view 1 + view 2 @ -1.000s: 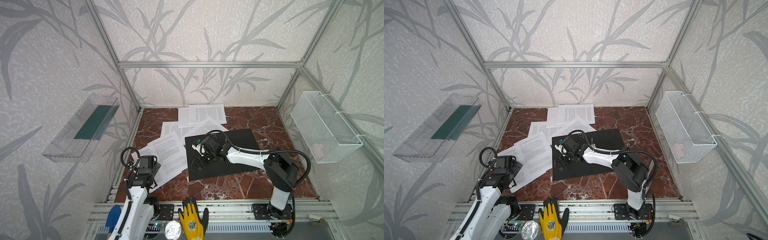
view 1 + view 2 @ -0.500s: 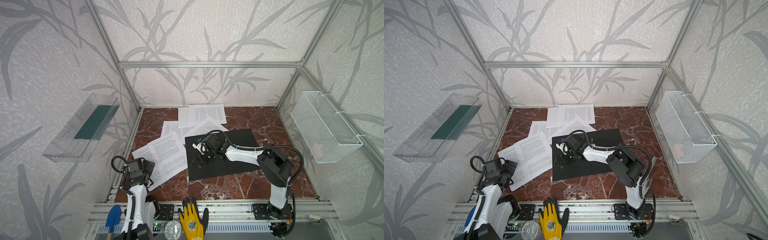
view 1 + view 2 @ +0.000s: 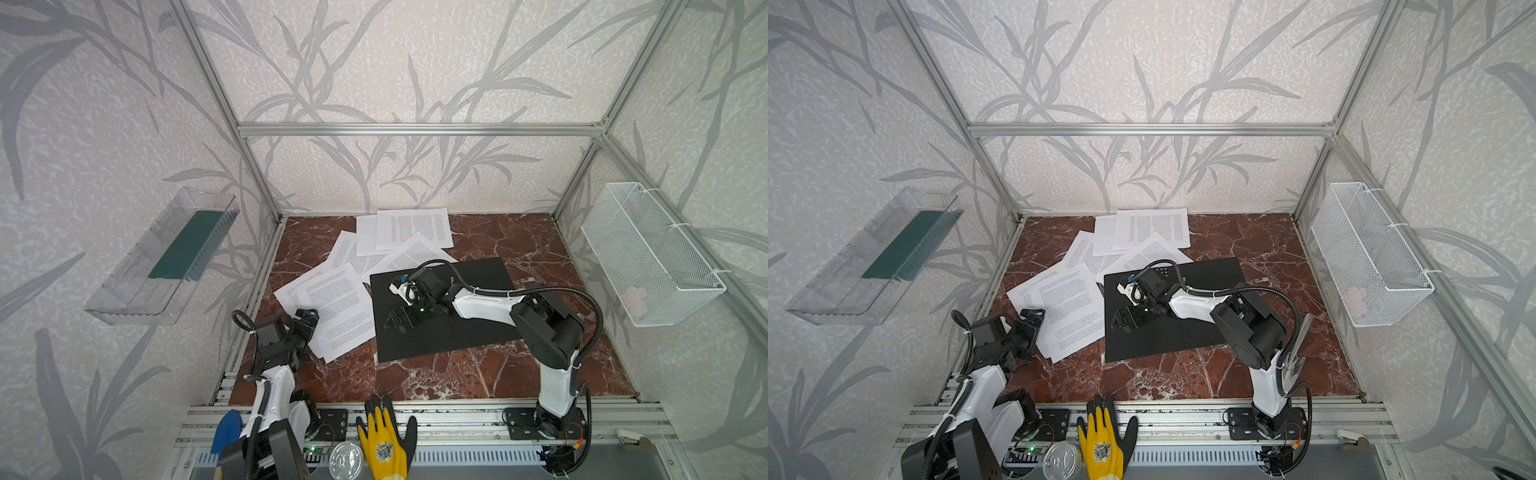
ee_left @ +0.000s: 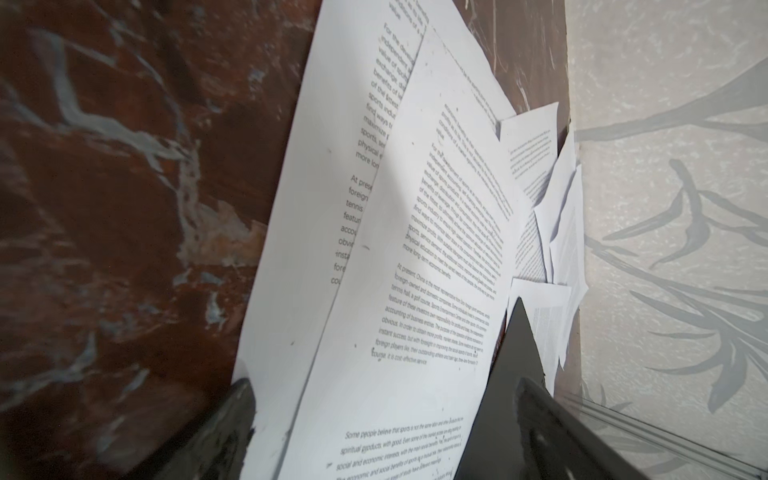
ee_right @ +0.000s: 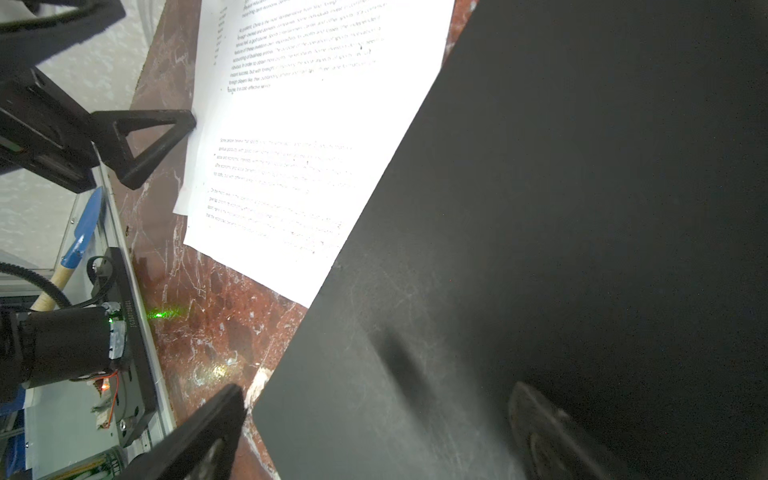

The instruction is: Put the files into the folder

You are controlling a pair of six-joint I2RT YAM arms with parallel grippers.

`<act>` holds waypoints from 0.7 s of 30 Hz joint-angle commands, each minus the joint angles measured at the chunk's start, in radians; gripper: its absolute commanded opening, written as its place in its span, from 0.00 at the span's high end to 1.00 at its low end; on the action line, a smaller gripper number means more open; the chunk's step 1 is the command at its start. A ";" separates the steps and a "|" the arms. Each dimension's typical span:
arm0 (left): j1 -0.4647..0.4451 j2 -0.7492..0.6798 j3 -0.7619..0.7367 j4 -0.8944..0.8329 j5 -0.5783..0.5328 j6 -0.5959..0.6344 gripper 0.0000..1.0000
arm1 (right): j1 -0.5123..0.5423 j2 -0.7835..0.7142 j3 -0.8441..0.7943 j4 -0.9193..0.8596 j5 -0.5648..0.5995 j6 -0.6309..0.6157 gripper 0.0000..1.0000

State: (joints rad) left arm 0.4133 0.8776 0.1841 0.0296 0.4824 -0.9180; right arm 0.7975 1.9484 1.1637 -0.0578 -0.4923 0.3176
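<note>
**Item 1: folder**. Matte black and closed, it was laid flat right of centre on the red marble tabletop in both top views. No sheet was seen inside it.

**Item 2: files**. The white printed sheets, all outside the folder, were found fanned loosely from the upper middle of the tabletop down to left of centre. The nearest sheet was met by the folder's left edge. A farther sheet was partly covered by its upper edge.

**Item 3: right gripper**. It was recorded over the folder's left portion, jaws spread wide and nothing held. In the right wrist view one finger was placed beyond the cover's edge over the marble, and the other finger above the cover. This straddle is judged to have been set for pinching that edge and lifting the cover. Contact could not be determined.

**Item 4: left gripper**. It was found at lower left, at the left edge of the nearest sheets, jaws wide and empty. In the left wrist view the paper was framed between its fingers. The position is judged to have been taken for gathering that sheet.

**Fittings:** a clear tray holding a dark green panel was mounted on the left wall, and a wire basket on the right wall.
</note>
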 commanded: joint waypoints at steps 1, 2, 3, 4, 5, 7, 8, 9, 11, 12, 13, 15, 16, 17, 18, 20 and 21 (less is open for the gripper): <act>-0.006 -0.015 -0.030 0.064 0.090 -0.005 0.02 | -0.003 0.011 -0.004 0.003 -0.028 0.007 0.00; -0.008 -0.019 -0.031 0.078 0.098 -0.005 0.02 | -0.003 0.011 -0.003 0.003 -0.030 0.007 0.00; -0.009 -0.022 -0.031 0.091 0.105 -0.008 0.02 | -0.003 0.011 -0.004 0.003 -0.033 0.008 0.00; -0.009 -0.026 -0.032 0.102 0.110 -0.013 0.02 | -0.003 0.011 -0.003 0.003 -0.036 0.008 0.00; -0.009 -0.031 -0.035 0.101 0.109 -0.018 0.02 | -0.004 0.011 -0.003 0.004 -0.037 0.008 0.00; -0.009 -0.063 -0.002 -0.041 0.055 0.001 0.05 | -0.003 0.012 -0.003 0.003 -0.038 0.008 0.00; -0.009 -0.092 0.016 -0.094 0.039 0.031 0.05 | -0.004 0.014 -0.002 0.001 -0.038 0.008 0.00; -0.014 -0.129 0.028 -0.154 0.007 0.046 0.05 | -0.004 0.015 0.000 -0.002 -0.039 0.007 0.00; -0.013 -0.202 0.036 -0.242 -0.086 0.047 0.05 | -0.004 0.017 0.003 -0.004 -0.040 0.006 0.00; -0.012 -0.238 0.029 -0.271 -0.127 0.034 0.04 | -0.004 0.019 0.005 -0.005 -0.042 0.006 0.00; -0.012 -0.264 0.023 -0.290 -0.153 0.033 0.04 | -0.003 0.021 0.006 -0.006 -0.046 0.006 0.00; -0.013 -0.279 0.015 -0.316 -0.179 0.024 0.04 | -0.003 0.023 0.008 -0.009 -0.046 0.007 0.00; -0.012 -0.274 0.010 -0.302 -0.172 0.023 0.04 | -0.003 0.023 0.007 -0.010 -0.046 0.006 0.00; -0.012 -0.257 0.009 -0.287 -0.161 0.024 0.04 | -0.004 0.021 0.007 -0.010 -0.045 0.005 0.00; -0.013 -0.234 0.012 -0.279 -0.154 0.024 0.04 | -0.004 0.021 0.007 -0.011 -0.045 0.005 0.00; -0.012 -0.182 0.012 -0.240 -0.127 0.030 0.04 | -0.003 0.021 0.009 -0.011 -0.048 0.006 0.00; -0.013 -0.151 0.011 -0.225 -0.119 0.030 0.04 | -0.003 0.021 0.010 -0.011 -0.049 0.005 0.00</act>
State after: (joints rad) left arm 0.4034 0.6697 0.1841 -0.2047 0.3672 -0.8948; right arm 0.7975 1.9533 1.1637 -0.0547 -0.5266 0.3214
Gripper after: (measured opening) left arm 0.961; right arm 0.995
